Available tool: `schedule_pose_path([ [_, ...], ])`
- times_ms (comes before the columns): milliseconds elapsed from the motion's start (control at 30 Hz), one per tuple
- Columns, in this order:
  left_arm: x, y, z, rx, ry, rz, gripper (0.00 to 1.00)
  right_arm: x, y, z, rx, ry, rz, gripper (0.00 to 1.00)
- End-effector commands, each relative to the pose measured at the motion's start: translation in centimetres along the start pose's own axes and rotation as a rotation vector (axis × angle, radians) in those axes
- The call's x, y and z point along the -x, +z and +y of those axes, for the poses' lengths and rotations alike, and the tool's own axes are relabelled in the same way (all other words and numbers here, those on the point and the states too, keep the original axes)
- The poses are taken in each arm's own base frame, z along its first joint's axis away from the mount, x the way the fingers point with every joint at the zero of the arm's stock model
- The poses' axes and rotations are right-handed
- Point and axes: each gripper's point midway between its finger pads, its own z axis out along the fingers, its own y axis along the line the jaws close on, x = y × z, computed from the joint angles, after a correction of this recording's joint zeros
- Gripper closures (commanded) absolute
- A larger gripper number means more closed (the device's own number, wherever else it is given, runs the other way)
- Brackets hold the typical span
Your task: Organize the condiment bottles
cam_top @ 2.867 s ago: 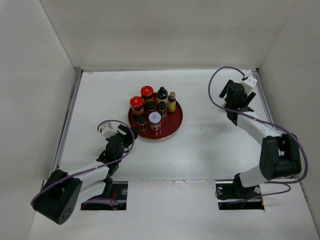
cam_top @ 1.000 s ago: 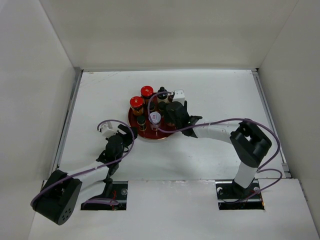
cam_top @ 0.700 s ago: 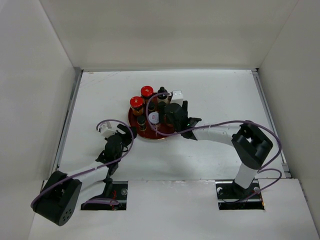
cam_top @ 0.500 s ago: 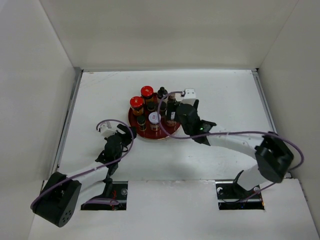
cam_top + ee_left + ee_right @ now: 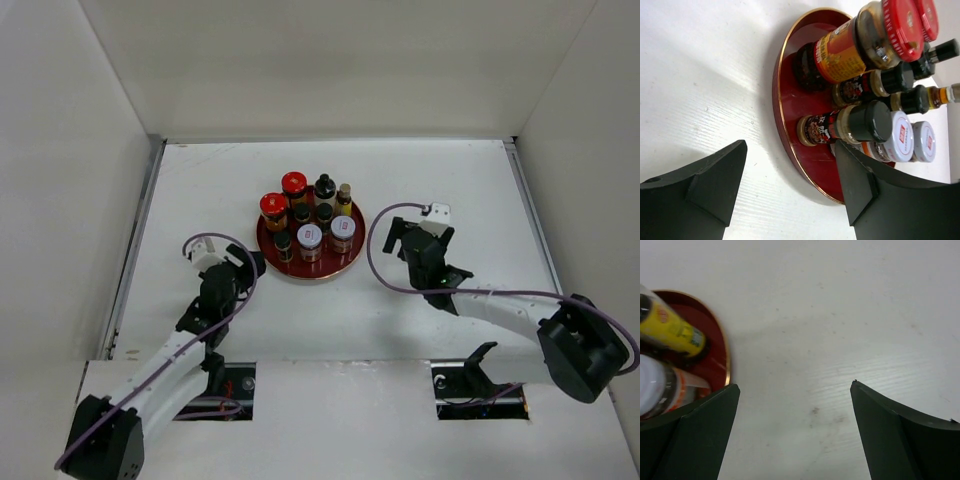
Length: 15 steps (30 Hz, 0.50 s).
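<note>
Condiment bottles (image 5: 324, 213): all upright and packed close together on the round red tray (image 5: 338, 264), which sits left of centre on the white surface (image 5: 450, 175).
- Back left: two red-capped jars (image 5: 273, 206), dark contents, orange labels.
- Back right: a taller black-capped bottle (image 5: 324, 187), with a slim yellow bottle (image 5: 344, 200) just beside it.
- Front: two white-lidded jars (image 5: 342, 228) with red print on the lids.
- Small dark bottles with black caps fill the spaces between.
- The left wrist view shows a thin gold edge on the tray rim and neighbouring bottles almost touching.

Left fingers (image 5: 245, 268): spread, nothing between them, pointing at the tray's near-left rim from just beside it.
Right fingers (image 5: 400, 238): spread wide and holding nothing. They are near the tray's right rim but apart from it, over bare surface.

Edges: white walls (image 5: 80, 150) close off the left, back and right, and a metal strip (image 5: 140, 230) runs along the left edge.
Open room: a broad band behind the tray, the back right quarter, and a strip in front of the tray.
</note>
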Motion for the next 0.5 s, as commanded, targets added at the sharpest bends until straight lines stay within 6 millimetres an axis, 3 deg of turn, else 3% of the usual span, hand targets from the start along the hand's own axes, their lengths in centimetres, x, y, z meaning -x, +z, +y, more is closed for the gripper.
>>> schedule_pose_path([
  [0,1.3,-1.0,-0.4,0.021,0.041,0.018,0.29,2.6,0.6,-0.7,-0.024,0.114,-0.107,0.00],
  [233,3.2,-1.9,-2.0,0.003,0.001,0.041,0.27,3.0,0.3,-0.5,-0.006,0.130,-0.126,0.00],
  [467,2.1,-1.2,-3.4,-0.013,0.022,0.113,0.28,3.1,0.1,0.0,0.020,0.130,-0.121,0.00],
])
